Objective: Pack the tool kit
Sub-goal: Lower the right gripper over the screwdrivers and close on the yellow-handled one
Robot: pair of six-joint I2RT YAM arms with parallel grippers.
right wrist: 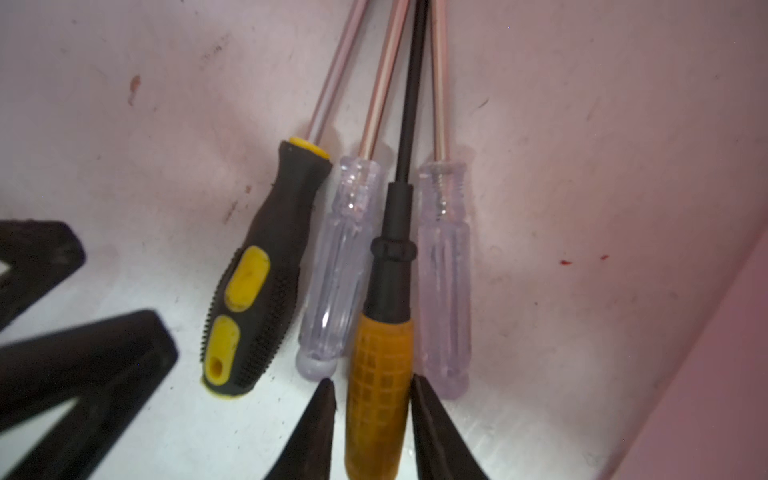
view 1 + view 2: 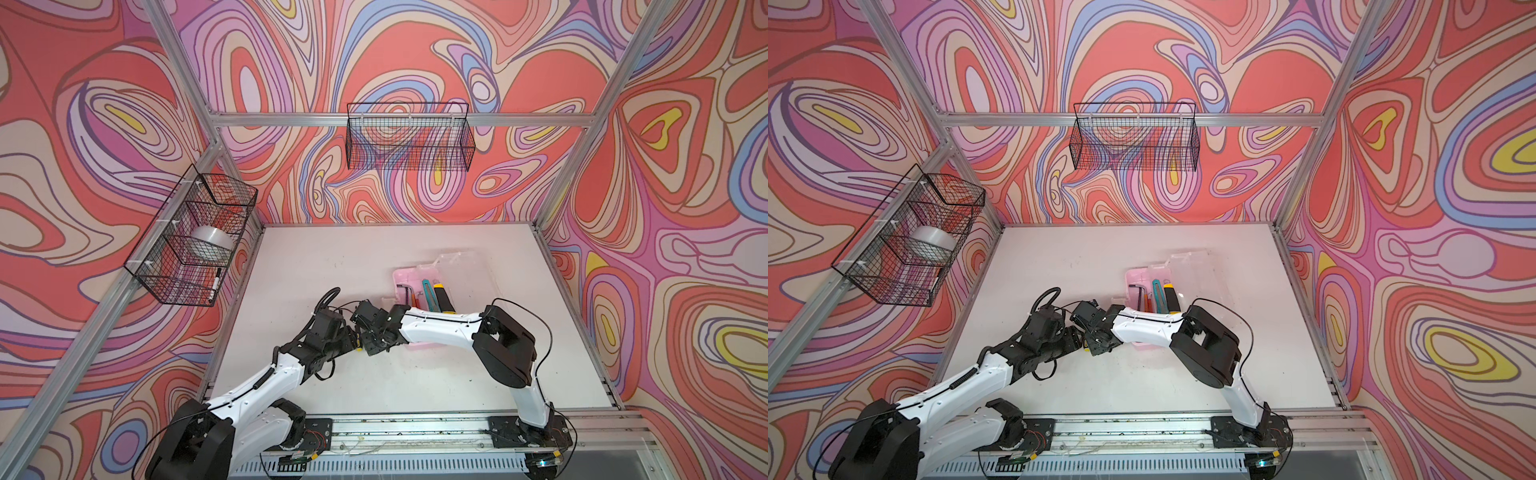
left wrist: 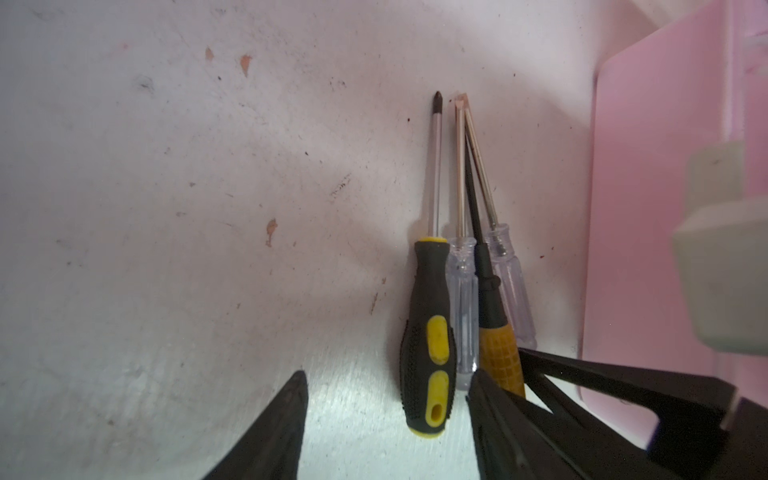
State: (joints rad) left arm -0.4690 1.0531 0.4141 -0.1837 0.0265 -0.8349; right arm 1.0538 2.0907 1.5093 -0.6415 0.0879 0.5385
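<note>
Your right gripper (image 1: 372,379) sits jaws narrowly apart astride the orange-handled screwdriver (image 1: 376,415), just beside the pink case (image 3: 648,208); left gripper (image 3: 389,374) gapes. Risk: lifting drags the touching clear-handled screwdrivers (image 1: 336,270) along.

In a top view, the left arm (image 2: 257,380) extended forward and inward. The right arm (image 2: 440,328), bent sharply at the elbow, extended across toward it, so the two wrists sat close together. The left gripper (image 3: 388,374) pointed downward with its jaws spread wide, holding nothing. The right gripper (image 1: 372,380) straddled the orange-handled screwdriver (image 1: 378,353) with its jaws narrow. Firm contact on both sides could not be confirmed.
</note>
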